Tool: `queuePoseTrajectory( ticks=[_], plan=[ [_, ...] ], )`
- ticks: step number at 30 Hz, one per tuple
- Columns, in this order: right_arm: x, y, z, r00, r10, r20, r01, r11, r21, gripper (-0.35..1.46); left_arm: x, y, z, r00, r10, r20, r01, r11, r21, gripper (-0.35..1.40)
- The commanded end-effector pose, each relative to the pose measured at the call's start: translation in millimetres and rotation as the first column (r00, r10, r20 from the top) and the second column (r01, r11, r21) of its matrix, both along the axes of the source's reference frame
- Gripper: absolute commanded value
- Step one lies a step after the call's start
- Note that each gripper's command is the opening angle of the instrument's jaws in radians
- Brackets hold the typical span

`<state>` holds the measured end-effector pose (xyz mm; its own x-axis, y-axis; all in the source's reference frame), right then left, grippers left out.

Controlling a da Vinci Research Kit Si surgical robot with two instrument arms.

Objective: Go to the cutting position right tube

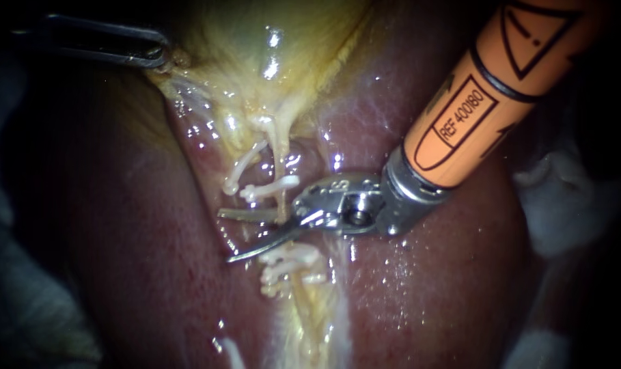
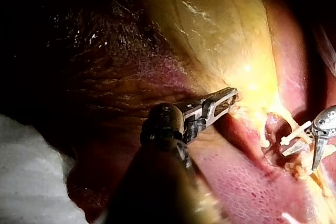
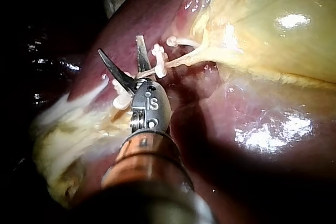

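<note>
My right instrument (image 1: 223, 236), on an orange shaft, has two thin blades standing open over the tubes below the yellow gallbladder (image 1: 255, 61). A thin pale tube (image 1: 281, 179) runs down between the blades close to their hinge. One white clip (image 1: 269, 190) sits on it above the blades, and more clips (image 1: 290, 263) sit below them. In the right wrist view the open blades (image 3: 119, 45) straddle the same tube (image 3: 181, 60) between clips (image 3: 160, 59). My left instrument (image 1: 156, 58) is shut on the gallbladder's edge and holds it stretched, as the left wrist view (image 2: 227, 99) also shows.
Dark red liver (image 1: 426, 294) lies on both sides of the tubes. A second clipped tube (image 1: 245, 167) runs just left of the first. White gauze (image 1: 563, 205) lies at the right edge, and wet yellowish tissue (image 1: 310, 321) continues below the clips.
</note>
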<state>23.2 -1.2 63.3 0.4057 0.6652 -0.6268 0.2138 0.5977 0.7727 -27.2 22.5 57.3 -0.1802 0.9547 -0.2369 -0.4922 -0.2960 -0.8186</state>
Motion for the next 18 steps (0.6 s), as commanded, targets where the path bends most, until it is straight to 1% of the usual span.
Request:
queuePoseTrajectory(
  ticks=[1, 4, 8, 18],
  plan=[
    [0.0, 0.2, -0.5, 0.9999, 0.003, -0.011, -0.002, 1.0, 0.008, 1.28, 0.0, 0.0, 0.0, 1.0, 0.0, 0.0, 0.0, 1.0, 0.0, -0.35],
    [0.0, 0.7, -1.6, 0.9994, 0.01, -0.033, -0.009, 1.0, 0.024, 1.28, 0.0, 0.0, 0.0, 1.0, 0.0, 0.0, 0.0, 1.0, 0.0, -0.35],
    [0.0, 0.9, -2.0, 0.9987, 0.016, -0.05, -0.014, 0.999, 0.034, 1.27, 0.0, 0.0, 0.0, 1.0, 0.0, 0.0, 0.0, 1.0, 0.0, -0.35],
    [-0.1, 0.8, -2.0, 0.9985, 0.013, -0.054, -0.011, 0.999, 0.036, 1.27, 0.0, 0.0, 0.0, 1.0, 0.0, 0.0, 0.0, 1.0, 0.0, -0.35]
  ],
)
